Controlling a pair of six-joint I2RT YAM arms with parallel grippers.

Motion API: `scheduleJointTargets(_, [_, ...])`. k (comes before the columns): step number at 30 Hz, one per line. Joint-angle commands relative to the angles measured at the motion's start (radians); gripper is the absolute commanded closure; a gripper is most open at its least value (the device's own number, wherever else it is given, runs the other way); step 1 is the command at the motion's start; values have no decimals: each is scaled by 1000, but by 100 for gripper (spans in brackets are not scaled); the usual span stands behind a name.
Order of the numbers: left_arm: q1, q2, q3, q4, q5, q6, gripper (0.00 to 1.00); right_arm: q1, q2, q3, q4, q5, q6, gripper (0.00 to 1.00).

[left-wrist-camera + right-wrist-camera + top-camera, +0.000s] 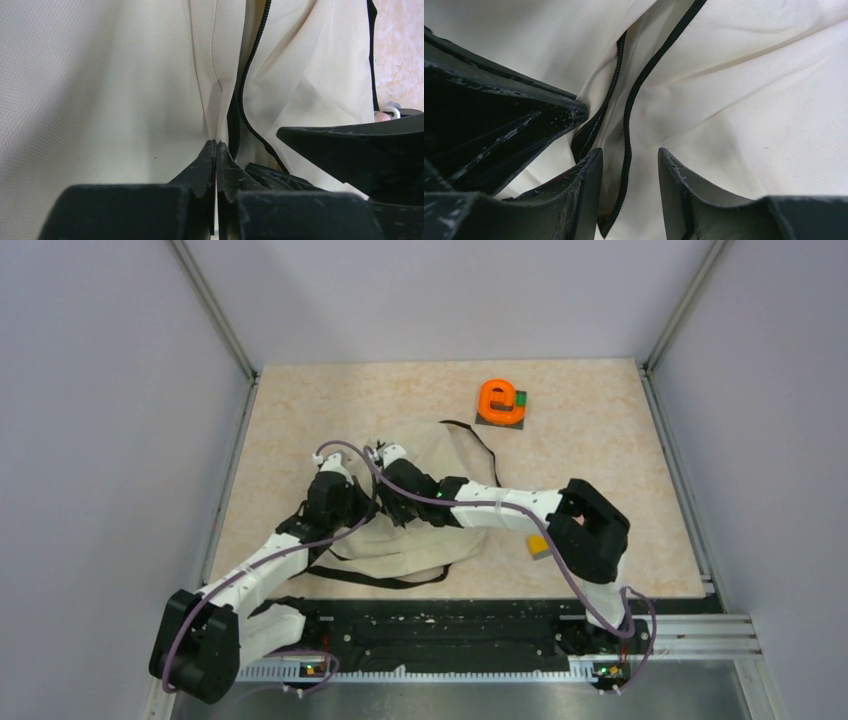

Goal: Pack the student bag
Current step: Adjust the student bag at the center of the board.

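The cream student bag (420, 540) lies crumpled on the table in front of both arms. My left gripper (362, 502) is shut, pinching a fold of the bag's fabric (150, 75) beside a black zipper (250, 65). My right gripper (392, 472) is open right next to it, its jaws straddling the bag's black zipper line (626, 125) over the cream cloth (749, 90); nothing is clamped between them. The two grippers almost touch; the right gripper's black finger shows in the left wrist view (360, 145). An orange tape dispenser (500, 398) stands at the far side.
The dispenser rests on a dark green-edged square (505, 418). A small yellow block (539, 546) lies under my right arm's elbow. Black bag straps (380, 580) trail toward the near edge. Grey walls close in the table on three sides.
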Motion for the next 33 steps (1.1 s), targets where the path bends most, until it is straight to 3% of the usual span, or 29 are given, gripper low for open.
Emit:
scheduleJointTargets(1, [3, -19, -26, -23, -10, 2, 100, 39, 49, 85, -24, 83, -24, 57])
scheduleJointTargets(3, [4, -24, -30, -17, -12, -1, 100, 53, 75, 106, -46, 154, -26, 59])
scheduleJointTargets(7, [5, -37, -39, -10, -23, -20, 100, 61, 56, 108, -62, 372, 5, 92])
scheduleJointTargets(9, [6, -50, -53, 0, -54, -41, 100, 60, -6, 96, -42, 469, 3, 100])
scheduleJointTargets(12, [7, -69, -75, 23, -68, -67, 100, 61, -145, 11, 99, 582, -45, 100])
scheduleJointTargets(15, [7, -77, -89, 36, -72, -84, 100, 60, -279, -124, 345, 653, -128, 100])
scheduleJointTargets(21, [7, -78, -103, 35, -73, -97, 100, 61, -334, -289, 633, 758, -222, 100])
scheduleJointTargets(29, [7, -85, -77, 53, -2, -40, 100, 60, -279, -301, 594, 750, -185, 100])
scheduleJointTargets(33, [7, -99, -36, 12, 13, -7, 86, 61, -291, -298, 573, 693, -187, 100])
